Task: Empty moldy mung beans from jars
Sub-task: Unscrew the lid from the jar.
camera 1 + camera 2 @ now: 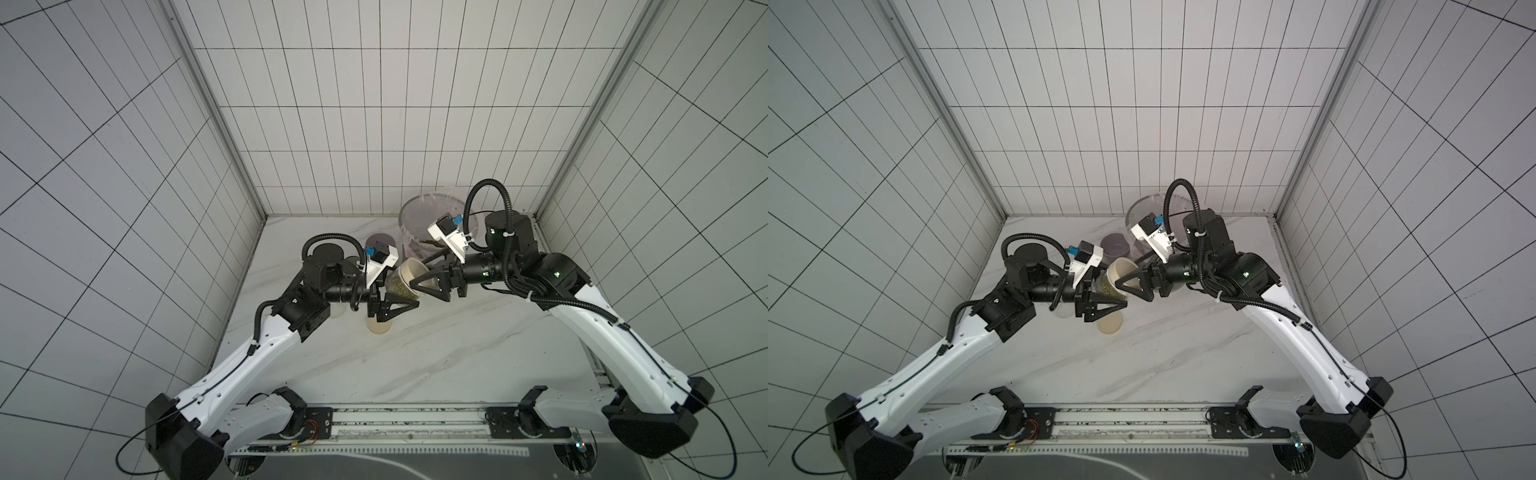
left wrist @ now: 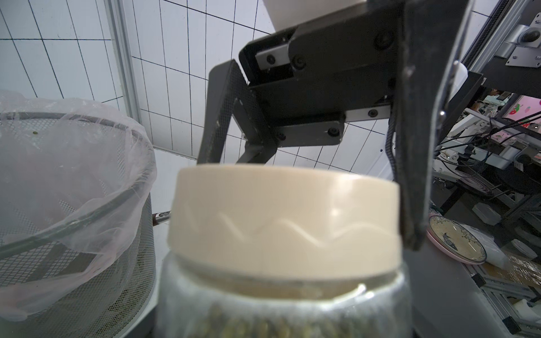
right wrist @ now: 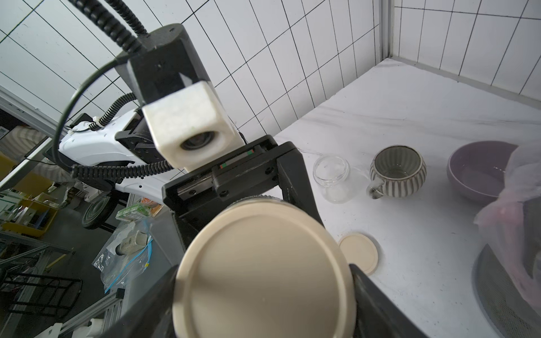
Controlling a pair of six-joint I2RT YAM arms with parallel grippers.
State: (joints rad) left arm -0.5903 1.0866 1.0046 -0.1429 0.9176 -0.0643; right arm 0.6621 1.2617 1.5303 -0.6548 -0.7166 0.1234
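Up off the white marble counter [image 1: 436, 365], between the two arms, hangs the squat clear glass jar [image 1: 401, 286]. It is tipped on its side and packed with olive-green mung beans [image 1: 1111, 289]. The left gripper [image 1: 403, 293] is clamped across the glass body. The right gripper [image 1: 417, 272] is closed across the flat round beige lid [image 3: 263, 272], one finger on each side of its rim.

Glass like this looks hard, slick and breakable, and a full load of beans should make it fairly heavy. So the body below the shoulder seems the sound place to hold. The lid looks light and stiff, and its edge is the natural place to grip for twisting. Once it opens, those loose grains should pour fast, so the mouth ought to be over the grey mesh bin with pink liner [image 2: 126, 286], which stands just beside.

The views differ here. The left wrist view shows the lid side-on, seated on the neck, with a wavy ridge round its rim and beans pressed against the glass below. The right wrist view shows only the lid's flat face. It does show the counter beyond, with an empty clear glass jar [image 3: 332, 178], a loose beige lid [image 3: 358, 253], a ribbed greenish mug [image 3: 396, 171] and a purple bowl [image 3: 480, 175]. Both top views show the tilt, but the left wrist camera hides the upper left finger.
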